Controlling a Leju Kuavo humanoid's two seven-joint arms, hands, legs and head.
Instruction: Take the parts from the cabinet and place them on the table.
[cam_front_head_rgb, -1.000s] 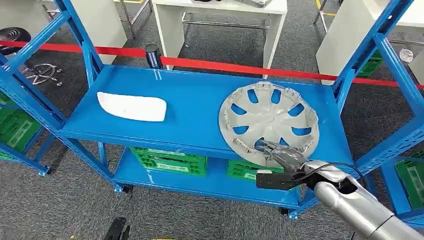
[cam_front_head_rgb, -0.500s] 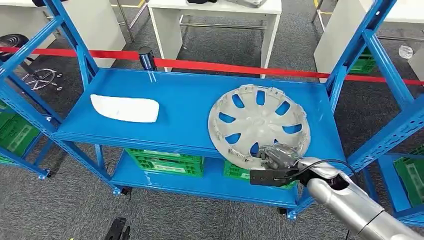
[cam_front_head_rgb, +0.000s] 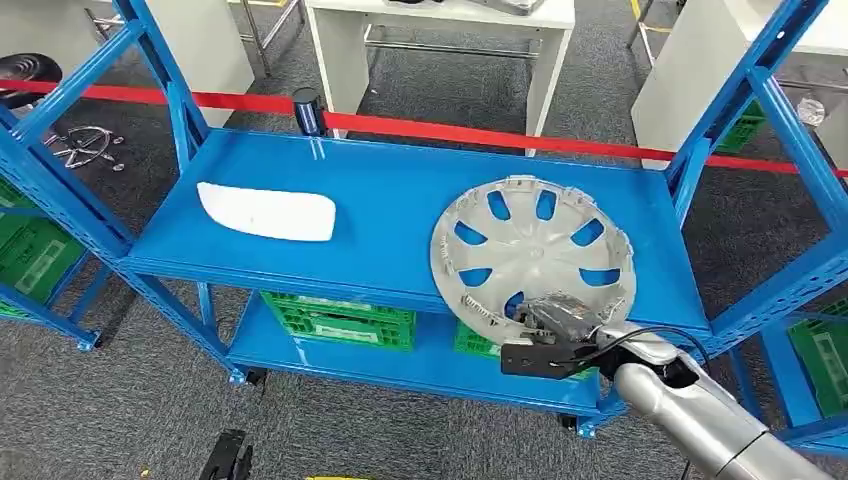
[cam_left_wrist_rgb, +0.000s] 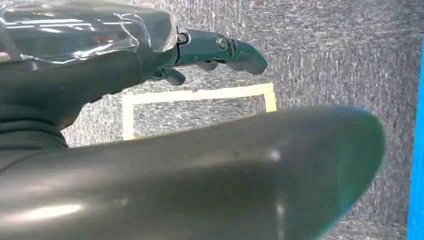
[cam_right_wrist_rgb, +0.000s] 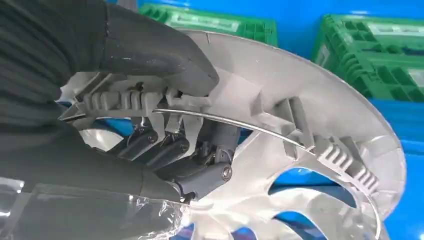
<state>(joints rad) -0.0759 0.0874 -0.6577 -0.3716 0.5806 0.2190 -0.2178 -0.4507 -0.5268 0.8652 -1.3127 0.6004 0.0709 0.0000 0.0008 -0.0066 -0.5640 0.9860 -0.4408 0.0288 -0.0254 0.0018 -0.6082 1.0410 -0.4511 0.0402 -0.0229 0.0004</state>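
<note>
A silver hubcap (cam_front_head_rgb: 535, 250) lies on the right half of the blue cabinet shelf (cam_front_head_rgb: 390, 205), its near rim jutting over the front edge. My right hand (cam_front_head_rgb: 553, 315) grips that near rim; close up, the thick thumb (cam_right_wrist_rgb: 165, 60) presses on one side of the hubcap's rim (cam_right_wrist_rgb: 300, 120) and the dark fingers (cam_right_wrist_rgb: 165, 150) hook through a spoke opening. A white flat part (cam_front_head_rgb: 267, 212) lies on the left of the same shelf. My left hand (cam_left_wrist_rgb: 210, 50) hangs above grey carpet, holding nothing, fingers loosely extended.
Green crates (cam_front_head_rgb: 338, 320) stand on the lower shelf. Blue uprights (cam_front_head_rgb: 745, 100) frame the shelf on both sides. A red barrier tape (cam_front_head_rgb: 450, 132) runs behind the cabinet, with white tables (cam_front_head_rgb: 440, 30) beyond. Yellow floor tape (cam_left_wrist_rgb: 200, 95) marks the carpet under my left hand.
The hubcap has slid toward the shelf's front edge in my right hand's grip. The camera shifted a little between frames. The white part stays put.
</note>
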